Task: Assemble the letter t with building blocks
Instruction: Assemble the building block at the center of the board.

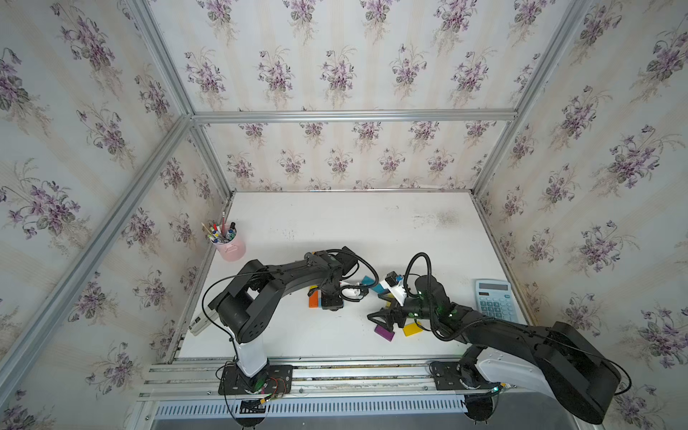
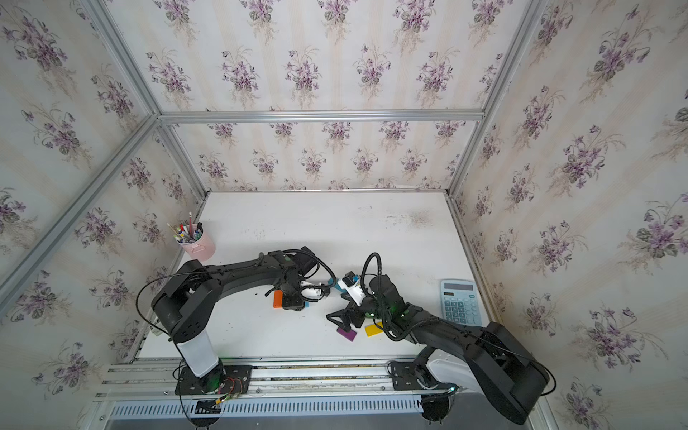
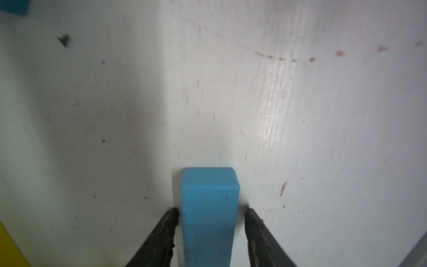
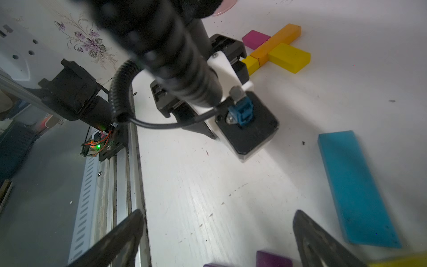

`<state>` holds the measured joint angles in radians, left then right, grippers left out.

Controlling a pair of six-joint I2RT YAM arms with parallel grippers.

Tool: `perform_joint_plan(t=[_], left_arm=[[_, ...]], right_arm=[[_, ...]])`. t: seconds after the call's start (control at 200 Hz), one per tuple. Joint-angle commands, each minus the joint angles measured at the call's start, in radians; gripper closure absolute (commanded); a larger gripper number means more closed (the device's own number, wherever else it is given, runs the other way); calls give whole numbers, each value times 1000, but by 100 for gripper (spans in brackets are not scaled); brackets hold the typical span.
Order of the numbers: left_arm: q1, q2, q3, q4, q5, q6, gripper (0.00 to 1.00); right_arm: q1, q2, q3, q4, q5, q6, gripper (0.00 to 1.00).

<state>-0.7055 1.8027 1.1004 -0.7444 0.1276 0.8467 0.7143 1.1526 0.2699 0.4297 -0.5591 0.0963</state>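
Blue block [image 3: 209, 198] loosely inside left hand [image 3: 211, 211]

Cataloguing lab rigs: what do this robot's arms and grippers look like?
The left arm and right arm are black, with white lower shells and looping black ribbed cables. The left gripper and right gripper have dark, tapering fingers. Green lights glow on the right arm.

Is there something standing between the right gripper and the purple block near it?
Nothing visible does. In the right wrist view the right gripper is open, and the purple block shows uncovered between its two fingers. The long teal block lies to one side, outside the fingers.
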Motion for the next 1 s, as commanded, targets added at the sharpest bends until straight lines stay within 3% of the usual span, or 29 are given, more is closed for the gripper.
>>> perform_joint_plan(t=[0.0, 0.245, 0.994], left_arm=[[-2, 15, 8, 27, 4, -7, 49], [-2, 17, 9, 29, -6, -9, 49], [-6, 33, 17, -7, -23, -6, 63]], right_arm=[[1, -1, 5, 18, -8, -18, 0], [2, -22, 3, 2, 13, -20, 0], [2, -22, 0, 6, 5, -17, 0]])
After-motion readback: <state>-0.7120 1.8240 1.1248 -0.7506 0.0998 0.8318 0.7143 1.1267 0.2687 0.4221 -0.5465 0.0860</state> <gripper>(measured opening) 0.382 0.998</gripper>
